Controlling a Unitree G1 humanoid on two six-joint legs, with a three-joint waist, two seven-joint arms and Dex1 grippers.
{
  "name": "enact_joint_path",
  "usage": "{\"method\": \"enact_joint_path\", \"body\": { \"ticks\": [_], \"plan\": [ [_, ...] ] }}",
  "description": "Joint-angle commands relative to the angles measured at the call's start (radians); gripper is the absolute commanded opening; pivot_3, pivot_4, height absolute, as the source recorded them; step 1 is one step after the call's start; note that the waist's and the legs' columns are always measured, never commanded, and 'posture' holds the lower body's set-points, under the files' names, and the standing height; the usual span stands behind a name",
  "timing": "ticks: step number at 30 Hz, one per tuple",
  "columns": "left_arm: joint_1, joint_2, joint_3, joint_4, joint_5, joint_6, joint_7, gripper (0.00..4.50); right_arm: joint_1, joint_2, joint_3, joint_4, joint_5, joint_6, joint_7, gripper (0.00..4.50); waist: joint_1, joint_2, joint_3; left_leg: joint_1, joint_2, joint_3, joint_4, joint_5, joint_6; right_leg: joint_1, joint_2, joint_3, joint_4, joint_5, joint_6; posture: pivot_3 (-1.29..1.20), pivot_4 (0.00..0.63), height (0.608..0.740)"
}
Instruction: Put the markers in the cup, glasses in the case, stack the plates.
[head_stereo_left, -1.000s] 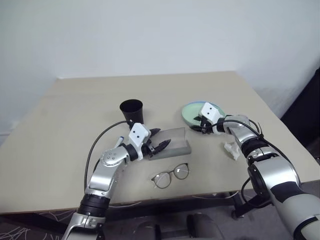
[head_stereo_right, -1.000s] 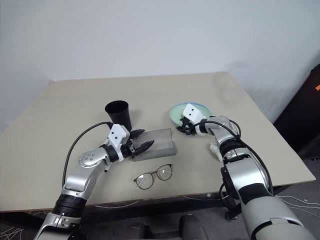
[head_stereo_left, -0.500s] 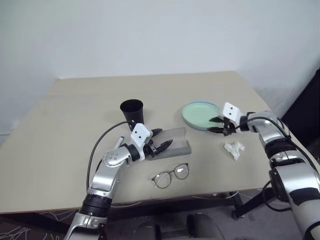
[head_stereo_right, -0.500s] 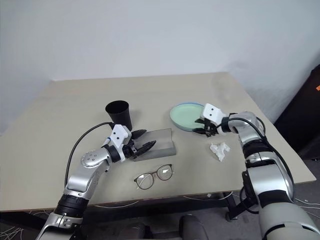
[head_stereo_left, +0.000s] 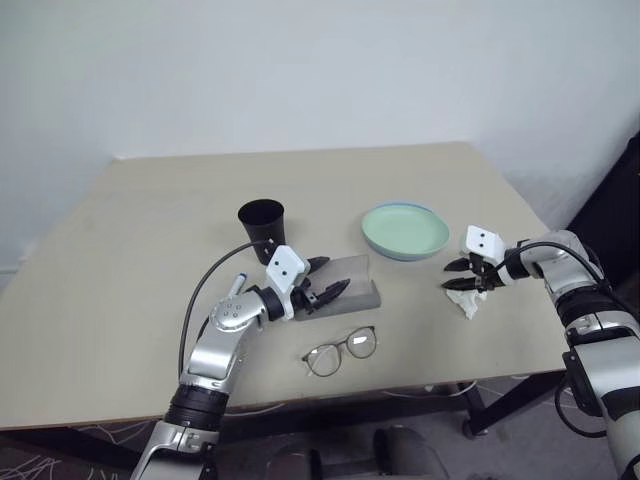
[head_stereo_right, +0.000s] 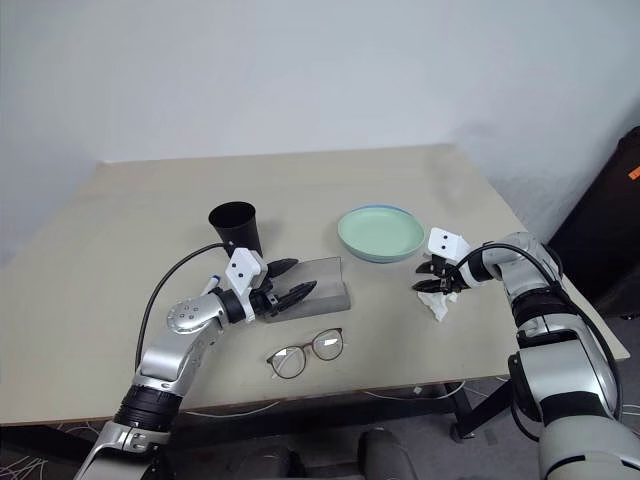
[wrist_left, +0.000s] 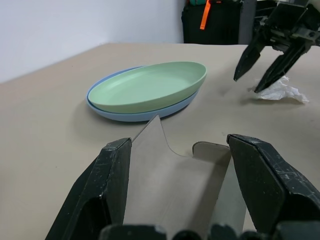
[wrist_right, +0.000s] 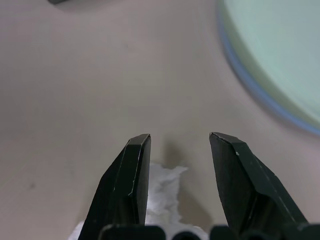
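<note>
The mint green plate lies stacked on the light blue plate (head_stereo_left: 405, 230) at the back right. The black cup (head_stereo_left: 262, 224) stands upright at mid table. In front of it is the grey case (head_stereo_left: 352, 284), its lid raised. My left gripper (head_stereo_left: 330, 276) is open, its fingers straddling the case's left end; I cannot tell whether they touch it. The glasses (head_stereo_left: 340, 350) lie near the front edge. A white marker with a blue cap (head_stereo_left: 238, 284) shows behind my left forearm. My right gripper (head_stereo_left: 458, 276) hangs open just above a crumpled tissue (head_stereo_left: 468, 302).
The table's right edge runs close behind my right arm, and its front edge lies just past the glasses. A black cable loops from my left arm over the table. Bare tabletop stretches to the left and behind the cup.
My right gripper has left the plates' near rim and swung right and toward the front, tilting down over the tissue. The left gripper has edged slightly to the right, and the case has barely moved.
</note>
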Motion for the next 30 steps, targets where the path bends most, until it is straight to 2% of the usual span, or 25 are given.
{"method": "enact_joint_path", "body": {
  "ticks": [1,19,22,26,30],
  "plan": [
    [-0.021,0.004,0.001,-0.021,0.003,-0.020,-0.002,3.22,-0.012,-0.022,0.005,-0.040,0.000,0.021,0.032,2.02,0.000,0.000,0.000,0.000,0.000,0.000,0.000,0.000,0.000,0.000,0.000,0.000,0.000,0.000,0.000,0.00,0.000,0.732],
    [-0.013,0.005,0.002,-0.026,0.006,-0.019,-0.004,3.22,0.000,-0.047,0.064,-0.025,-0.070,0.030,-0.004,2.02,0.000,0.000,0.000,0.000,0.000,0.000,0.001,0.000,0.000,0.000,0.000,0.000,0.000,0.000,0.000,0.00,0.000,0.732],
    [-0.017,0.004,0.001,-0.023,0.008,-0.019,-0.005,3.22,0.000,-0.046,0.062,-0.026,-0.067,0.020,-0.001,1.41,0.000,0.000,0.000,0.000,0.000,0.000,0.001,0.000,0.000,0.000,0.000,0.000,0.000,0.000,0.000,0.00,0.000,0.732],
    [-0.018,0.005,0.002,-0.021,0.010,-0.021,-0.005,3.22,-0.005,-0.042,0.052,-0.034,-0.052,0.015,0.009,0.14,0.000,0.000,0.000,0.000,0.000,0.000,0.001,0.000,0.000,0.000,0.000,0.000,0.001,0.000,0.000,0.00,0.000,0.732],
    [-0.020,0.006,0.003,-0.019,0.011,-0.021,-0.005,3.22,-0.021,-0.030,0.022,-0.059,-0.007,0.021,0.035,0.03,0.000,0.000,0.000,0.000,0.000,0.000,0.001,0.000,0.000,0.000,0.000,0.000,0.001,0.000,0.000,0.00,0.000,0.732]
  ]
}}
